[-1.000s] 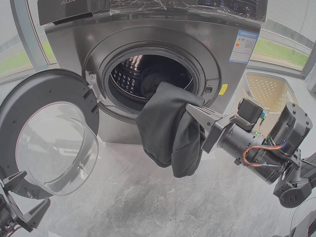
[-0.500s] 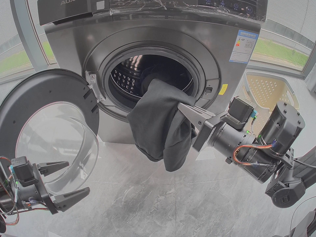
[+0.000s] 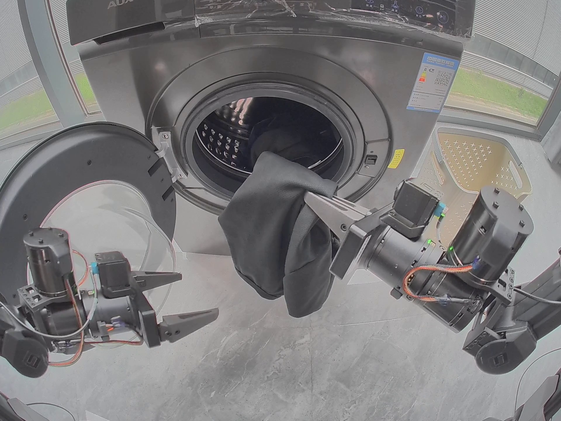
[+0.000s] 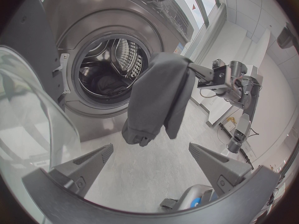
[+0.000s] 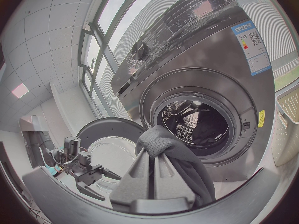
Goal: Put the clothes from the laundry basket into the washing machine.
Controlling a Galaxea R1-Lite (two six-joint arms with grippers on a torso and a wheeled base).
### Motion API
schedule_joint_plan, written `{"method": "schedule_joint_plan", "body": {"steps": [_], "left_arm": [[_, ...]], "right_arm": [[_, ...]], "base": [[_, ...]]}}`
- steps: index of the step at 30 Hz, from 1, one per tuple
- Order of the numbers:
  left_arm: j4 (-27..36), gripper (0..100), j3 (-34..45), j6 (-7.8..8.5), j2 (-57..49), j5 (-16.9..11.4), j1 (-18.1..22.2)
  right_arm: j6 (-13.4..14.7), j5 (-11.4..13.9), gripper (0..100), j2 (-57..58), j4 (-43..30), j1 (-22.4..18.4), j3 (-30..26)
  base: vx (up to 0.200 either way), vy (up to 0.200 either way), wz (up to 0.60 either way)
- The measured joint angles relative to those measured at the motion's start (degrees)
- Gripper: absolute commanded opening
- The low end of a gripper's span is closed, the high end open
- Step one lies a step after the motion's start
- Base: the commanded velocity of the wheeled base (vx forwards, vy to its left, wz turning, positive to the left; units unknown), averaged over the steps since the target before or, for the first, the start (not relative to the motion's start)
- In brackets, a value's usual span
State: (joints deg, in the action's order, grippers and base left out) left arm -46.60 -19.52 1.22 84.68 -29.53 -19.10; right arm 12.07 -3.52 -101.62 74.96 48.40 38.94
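Brushed grey steel fronts the washing machine (image 3: 263, 59), its round door (image 3: 76, 165) swung fully open to the robot's left and its drum (image 3: 234, 141) exposed, with dark clothing (image 4: 107, 84) already lying inside. A pale yellow laundry basket (image 3: 479, 165) stands on the marbled grey floor (image 3: 263, 369) just beside the machine on the right, partly hidden behind the right arm. A dark grey garment (image 3: 274, 229) hangs in front of the lower part of the opening, outside the drum. Its folds droop below the rim toward the floor and screen part of the opening in the head view.

Over the past second the garment and the right gripper (image 3: 312, 200) have drifted toward the robot's left across the opening. The left gripper (image 3: 198, 293), then barely showing at the lower left corner, has come down and forward in front of the door's glass bowl.

The right gripper's fingers are pressed together on a bunched fold at the garment's upper edge, and the cloth hangs free from them. The left gripper's jaws stand wide apart, holding nothing and touching nothing, pointed toward the hanging cloth and well apart from it.
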Motion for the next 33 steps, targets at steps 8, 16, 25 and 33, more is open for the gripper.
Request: {"method": "schedule_joint_plan", "body": {"steps": [8,16,25,33], "left_arm": [[-2.3,100,-7.2,-2.08,8.8,-0.2,-0.5],[-3.4,100,-12.9,-2.77,14.8,-0.3,-1.4],[-7.7,100,-14.3,-2.72,19.3,-1.3,-2.5],[-14.0,100,-14.2,-2.91,23.3,-3.8,-4.5]], "right_arm": [[0.0,-0.2,0,-0.2,0.0,1.1,0.0],[0.0,-0.4,0,-0.3,0.0,1.9,0.0],[0.0,-0.4,0,-0.5,0.1,2.4,0.0],[0.0,-0.3,0,-0.9,0.1,2.5,-0.1]], "base": [[0.000,0.000,0.00],[0.000,0.000,0.00],[0.000,0.000,0.00],[0.000,0.000,0.00]]}}
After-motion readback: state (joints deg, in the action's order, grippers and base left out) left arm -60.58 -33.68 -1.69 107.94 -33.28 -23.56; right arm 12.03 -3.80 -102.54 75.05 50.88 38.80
